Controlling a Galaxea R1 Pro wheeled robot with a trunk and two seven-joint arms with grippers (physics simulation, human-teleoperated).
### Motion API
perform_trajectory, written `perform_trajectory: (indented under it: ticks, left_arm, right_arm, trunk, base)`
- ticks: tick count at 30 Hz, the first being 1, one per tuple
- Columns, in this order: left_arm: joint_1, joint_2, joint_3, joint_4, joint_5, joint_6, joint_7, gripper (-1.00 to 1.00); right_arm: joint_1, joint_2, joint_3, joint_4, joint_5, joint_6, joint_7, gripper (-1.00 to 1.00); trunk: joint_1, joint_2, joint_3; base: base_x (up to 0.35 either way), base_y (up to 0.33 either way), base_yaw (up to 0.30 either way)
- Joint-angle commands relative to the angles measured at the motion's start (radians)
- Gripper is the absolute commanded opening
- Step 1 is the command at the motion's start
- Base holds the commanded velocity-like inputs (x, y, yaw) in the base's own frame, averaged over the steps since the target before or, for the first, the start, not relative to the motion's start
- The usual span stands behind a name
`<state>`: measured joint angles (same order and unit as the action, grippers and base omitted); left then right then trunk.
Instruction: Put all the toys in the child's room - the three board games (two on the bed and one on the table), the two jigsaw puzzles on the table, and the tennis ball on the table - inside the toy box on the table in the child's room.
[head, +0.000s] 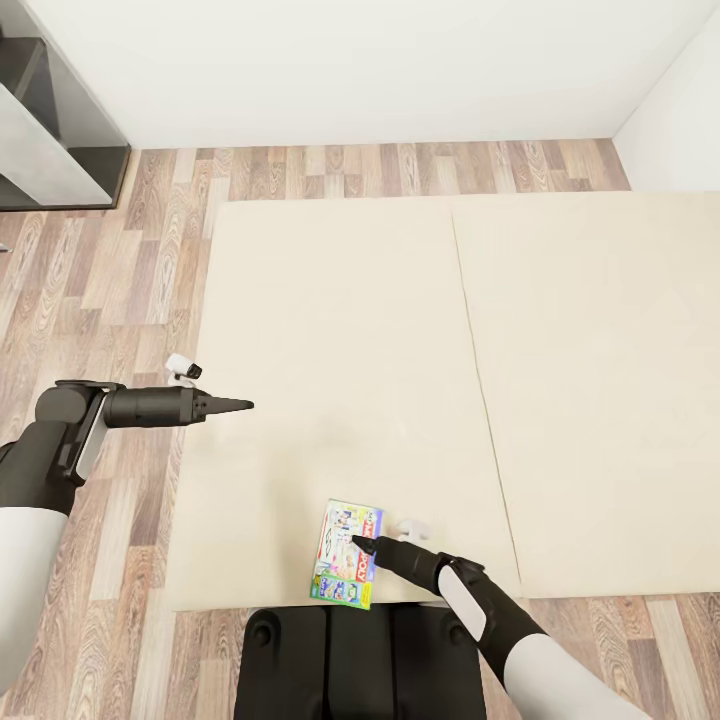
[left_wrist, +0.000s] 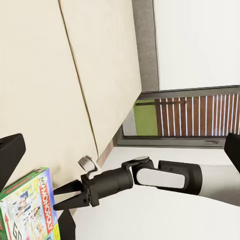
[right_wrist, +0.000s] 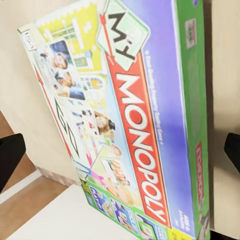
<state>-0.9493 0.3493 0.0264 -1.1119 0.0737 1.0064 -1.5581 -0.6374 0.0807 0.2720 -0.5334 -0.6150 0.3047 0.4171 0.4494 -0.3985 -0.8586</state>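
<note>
One board game, a flat green and blue box with a red band, lies on the bed near its front edge. My right gripper hovers just over the box's right side, open. The left wrist view shows that gripper with its two fingers spread beside the board game. In the right wrist view the board game lies close below, between the parted dark fingers. My left gripper hangs open over the bed's left part, holding nothing.
The beige mattress has a seam down its middle. Wood-plank floor surrounds the bed, with a dark grey shelf unit at the far left. A grey headboard and a window appear beyond. My base touches the bed's front edge.
</note>
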Motion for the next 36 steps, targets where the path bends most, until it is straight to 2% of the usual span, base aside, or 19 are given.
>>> perform_trajectory:
  ticks: [1, 36]
  left_arm:
    - [0.0, 0.0, 0.0, 0.0, 0.0, 0.011, -0.004, 1.0]
    - [0.0, 0.0, 0.004, 0.0, 0.0, 0.011, -0.003, 1.0]
  right_arm:
    - [0.0, 0.0, 0.001, 0.0, -0.008, 0.005, 0.0, 1.0]
    - [-0.001, 0.007, 0.001, 0.003, -0.008, 0.004, -0.002, 1.0]
  trunk:
    - [0.001, -0.001, -0.001]
    - [0.001, -0.001, -0.001]
  base:
    - [0.0, 0.005, 0.0]
    - [0.0, 0.035, 0.0]
